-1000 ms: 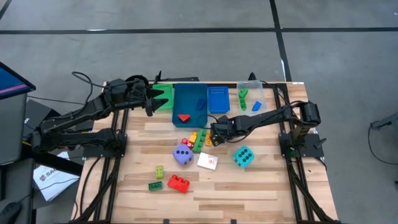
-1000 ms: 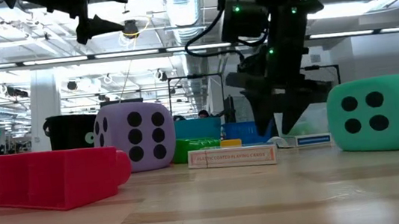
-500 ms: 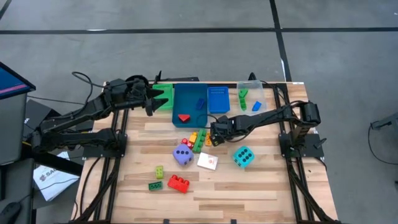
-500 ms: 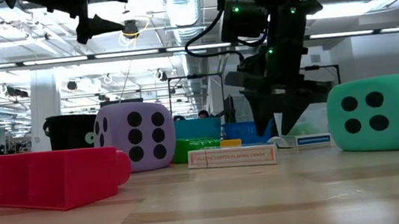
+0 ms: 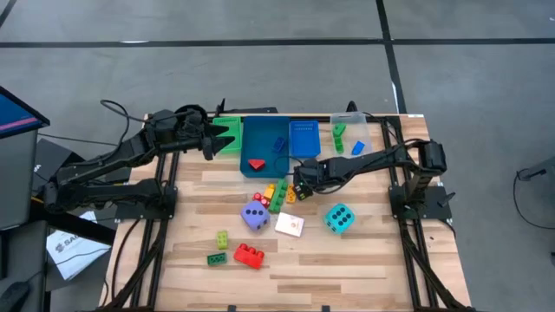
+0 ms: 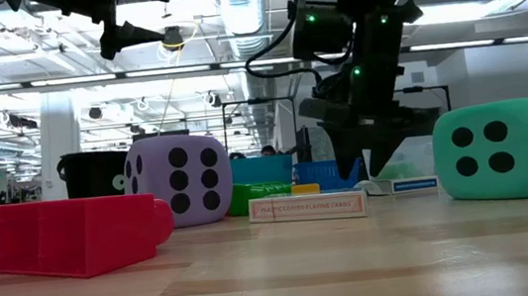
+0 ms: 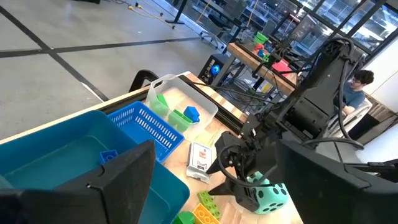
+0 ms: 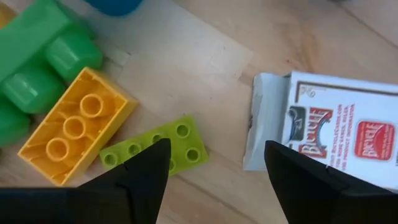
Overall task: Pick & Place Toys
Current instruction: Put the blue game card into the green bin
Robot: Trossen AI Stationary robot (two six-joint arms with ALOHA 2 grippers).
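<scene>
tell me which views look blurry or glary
Low view: the red brick up close is soft, and the ceiling lights glare behind the arms. Right wrist view: sharp on the card box, while its own fingers are dark and blurred. High view: evenly lit, no glare.

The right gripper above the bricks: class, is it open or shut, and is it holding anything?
Open and empty. The right gripper shows bare table between its fingers, above a light green plate beside the yellow brick.
</scene>
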